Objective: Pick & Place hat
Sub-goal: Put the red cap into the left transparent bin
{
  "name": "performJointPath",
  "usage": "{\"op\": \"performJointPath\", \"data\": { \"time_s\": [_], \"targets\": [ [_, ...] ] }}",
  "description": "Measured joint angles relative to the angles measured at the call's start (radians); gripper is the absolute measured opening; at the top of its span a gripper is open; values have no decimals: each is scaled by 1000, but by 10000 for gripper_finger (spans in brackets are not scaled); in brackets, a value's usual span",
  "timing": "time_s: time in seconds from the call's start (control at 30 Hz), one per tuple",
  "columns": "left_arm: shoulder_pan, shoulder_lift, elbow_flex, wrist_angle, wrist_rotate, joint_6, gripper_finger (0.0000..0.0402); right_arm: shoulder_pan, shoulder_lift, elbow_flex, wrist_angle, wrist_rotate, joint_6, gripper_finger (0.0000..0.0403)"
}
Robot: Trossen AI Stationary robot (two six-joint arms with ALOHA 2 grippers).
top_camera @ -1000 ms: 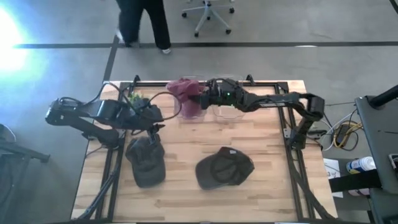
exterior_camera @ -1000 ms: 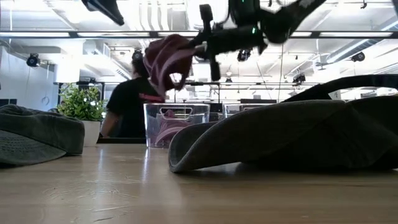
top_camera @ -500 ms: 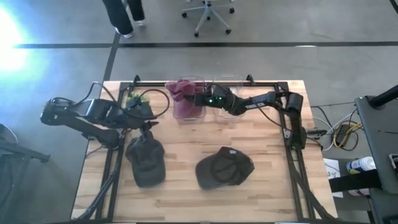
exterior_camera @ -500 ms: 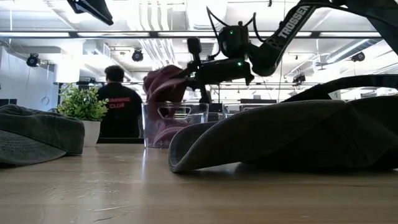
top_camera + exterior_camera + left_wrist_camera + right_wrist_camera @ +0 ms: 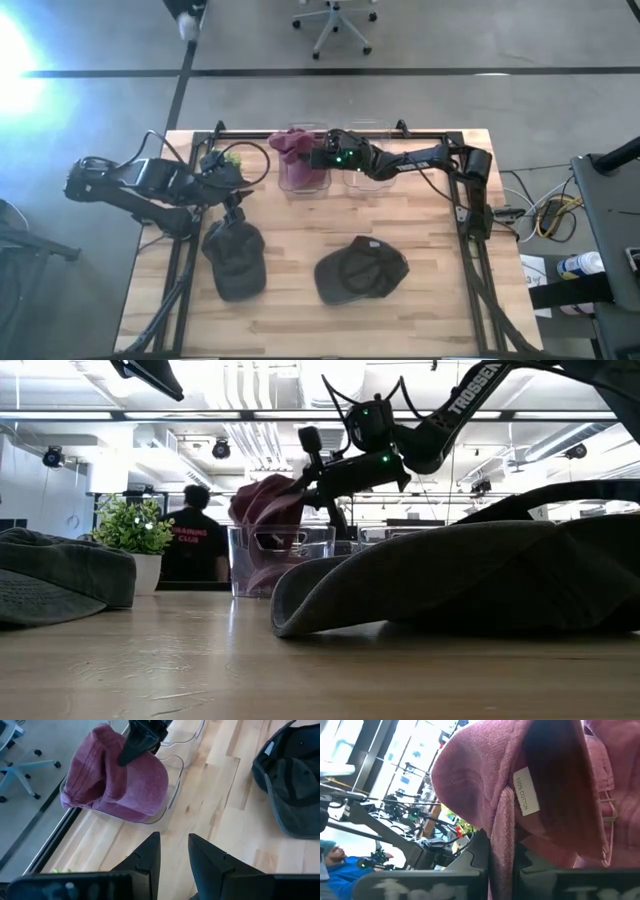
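Observation:
A maroon hat (image 5: 293, 148) sits with its lower part in a clear bin (image 5: 305, 178) at the table's far edge, its upper part standing above the bin's rim (image 5: 280, 530). My right gripper (image 5: 318, 156) reaches in from the right and is shut on it. My left gripper (image 5: 236, 203) hovers open above a dark hat (image 5: 235, 258) lying on the table's left side. In the left wrist view it looks at the maroon hat (image 5: 115, 775) from a distance. A second dark hat (image 5: 362, 270) lies at the table's middle. My right gripper pinches a fold of the maroon hat's edge (image 5: 502, 827) between its two fingers, beside the white label (image 5: 523, 796). The fingers (image 5: 310, 472) come nearly level from the table's right. The hat bulges above the bin, and its lower part (image 5: 262, 572) is inside the bin.
A second clear bin (image 5: 367, 178) stands right of the first, under my right arm. A small potted plant (image 5: 130, 530) stands at the far left corner. A person (image 5: 190, 545) stands in the room behind. Bare wood lies along the near edge (image 5: 300, 325).
My right gripper, still shut on the maroon hat, has come down over the left bin. The hat, which hung clear above the bin's rim, has sunk so that its lower part is now in the bin. The person behind has walked away.

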Motion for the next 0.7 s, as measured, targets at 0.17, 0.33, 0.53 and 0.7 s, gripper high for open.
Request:
{"op": "performJointPath", "data": {
  "time_s": [0.17,0.33,0.53,0.7],
  "targets": [
    [0,0,0,0,0,0,94,3,18,1,-25,-9,22,13],
    [0,0,0,0,0,1,94,9,24,2,-132,-24,13,34],
    [0,0,0,0,0,0,94,6,23,36,-273,-86,-89,99],
    [0,0,0,0,0,-1,94,6,-10,112,-549,-94,-260,130]
  ]
}}
